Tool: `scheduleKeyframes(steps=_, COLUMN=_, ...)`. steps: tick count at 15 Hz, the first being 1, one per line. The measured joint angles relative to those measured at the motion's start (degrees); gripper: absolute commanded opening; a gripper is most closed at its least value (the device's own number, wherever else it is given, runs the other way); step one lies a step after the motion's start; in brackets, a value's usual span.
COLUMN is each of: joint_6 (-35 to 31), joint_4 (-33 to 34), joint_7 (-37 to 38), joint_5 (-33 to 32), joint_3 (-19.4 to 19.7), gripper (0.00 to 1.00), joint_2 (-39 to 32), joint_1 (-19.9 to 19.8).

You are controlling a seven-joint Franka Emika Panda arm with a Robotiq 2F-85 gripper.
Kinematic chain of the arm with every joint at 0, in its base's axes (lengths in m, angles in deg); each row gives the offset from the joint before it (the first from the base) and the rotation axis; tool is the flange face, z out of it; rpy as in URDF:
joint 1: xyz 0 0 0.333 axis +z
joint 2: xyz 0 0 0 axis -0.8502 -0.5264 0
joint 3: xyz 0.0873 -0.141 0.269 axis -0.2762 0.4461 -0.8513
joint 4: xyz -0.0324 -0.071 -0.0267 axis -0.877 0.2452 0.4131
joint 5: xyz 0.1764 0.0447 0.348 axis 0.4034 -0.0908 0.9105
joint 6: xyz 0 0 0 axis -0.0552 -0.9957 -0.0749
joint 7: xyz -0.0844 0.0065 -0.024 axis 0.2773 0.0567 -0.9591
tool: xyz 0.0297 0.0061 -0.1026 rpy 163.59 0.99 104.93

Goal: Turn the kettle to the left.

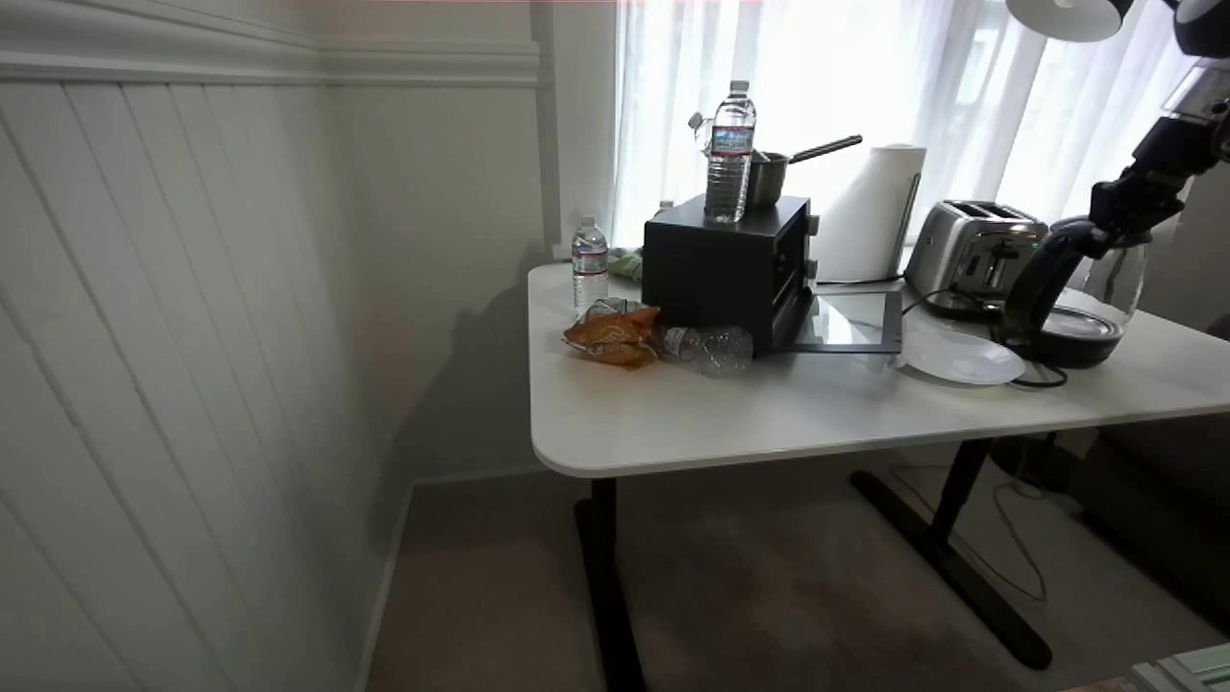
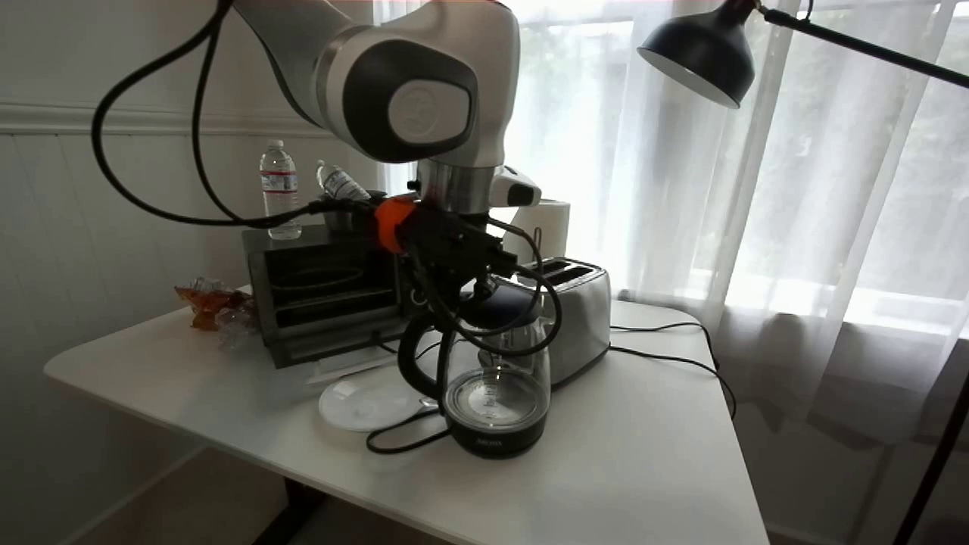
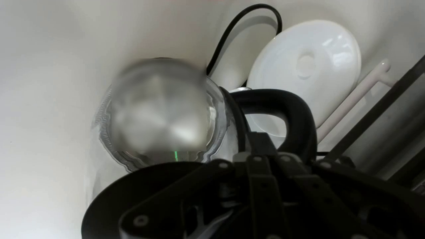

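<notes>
Over the white surface (image 2: 636, 454), the arm (image 2: 424, 106) reaches from the upper left of an exterior view, its lower end hanging above the kettle (image 2: 496, 401), which stands upright at lower centre. To turn it well, swing it slowly on the spot, level, clear of the plate (image 2: 363, 405); a hard shove might tip it. Right of centre in the wrist view, the black handle (image 3: 302, 122) offers leverage; the jaws there look pressed together, nothing plainly pinched. The cord (image 3: 260, 6) could snag.

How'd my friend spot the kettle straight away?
Find the white table, then the shiny silver toaster on it. The kettle stands beside that toaster. Unlike the toaster, it has see-through sides, a round black base and a black loop handle.
</notes>
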Motion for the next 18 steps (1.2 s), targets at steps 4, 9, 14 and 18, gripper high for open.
scheduleKeyframes(steps=4, joint_6=3.98, joint_4=-0.06, joint_7=2.23, joint_5=-3.67, joint_3=0.00, gripper=0.00, joint_2=0.70, joint_1=-0.26)
scheduleKeyframes(steps=9, joint_6=14.24, joint_4=-0.05, joint_7=6.31, joint_5=-10.54, joint_3=-0.17, gripper=0.47, joint_2=6.64, joint_1=-0.83)
scheduleKeyframes(steps=14, joint_6=22.73, joint_4=0.43, joint_7=14.14, joint_5=-16.58, joint_3=-2.49, gripper=0.82, joint_2=16.07, joint_1=-1.41)
scheduleKeyframes(steps=18, joint_6=24.51, joint_4=1.12, joint_7=21.15, joint_5=-19.16, joint_3=-6.59, gripper=1.00, joint_2=21.81, joint_1=-1.41)
